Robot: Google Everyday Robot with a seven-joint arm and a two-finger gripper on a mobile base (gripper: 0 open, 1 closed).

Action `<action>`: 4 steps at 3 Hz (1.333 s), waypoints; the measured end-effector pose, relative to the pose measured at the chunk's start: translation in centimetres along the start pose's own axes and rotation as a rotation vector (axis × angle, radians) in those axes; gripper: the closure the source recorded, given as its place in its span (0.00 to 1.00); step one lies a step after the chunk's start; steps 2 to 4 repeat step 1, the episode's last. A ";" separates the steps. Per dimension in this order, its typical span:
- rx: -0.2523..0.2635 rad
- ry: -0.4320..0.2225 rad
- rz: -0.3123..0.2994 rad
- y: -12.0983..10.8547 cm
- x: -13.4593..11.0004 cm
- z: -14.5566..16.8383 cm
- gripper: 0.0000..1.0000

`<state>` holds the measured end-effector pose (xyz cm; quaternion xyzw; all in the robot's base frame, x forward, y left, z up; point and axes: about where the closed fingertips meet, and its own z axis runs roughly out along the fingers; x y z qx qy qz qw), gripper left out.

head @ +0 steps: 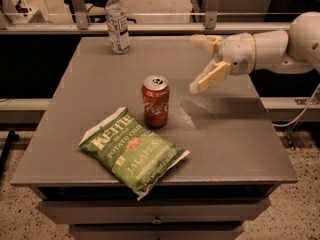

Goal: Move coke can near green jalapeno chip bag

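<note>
The red coke can point(155, 101) stands upright on the grey table point(225, 134), just behind the upper right edge of the green jalapeno chip bag point(134, 150), which lies flat near the table's front edge. My gripper point(198, 63) is open and empty. It hangs above the table to the right of the can, well apart from it, with its fingers pointing left.
A clear plastic water bottle point(117, 21) stands upright at the table's back left. The white arm reaches in from the right edge. A metal rail runs behind the table. Drawers sit under the tabletop at the front.
</note>
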<state>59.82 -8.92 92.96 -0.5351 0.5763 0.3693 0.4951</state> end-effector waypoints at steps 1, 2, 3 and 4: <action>0.068 -0.018 -0.057 -2.1 -2.8 -2.7 0.00; 0.068 -0.018 -0.057 -2.1 -2.8 -2.7 0.00; 0.068 -0.018 -0.057 -2.1 -2.8 -2.7 0.00; 0.068 -0.018 -0.057 -2.1 -2.8 -2.7 0.00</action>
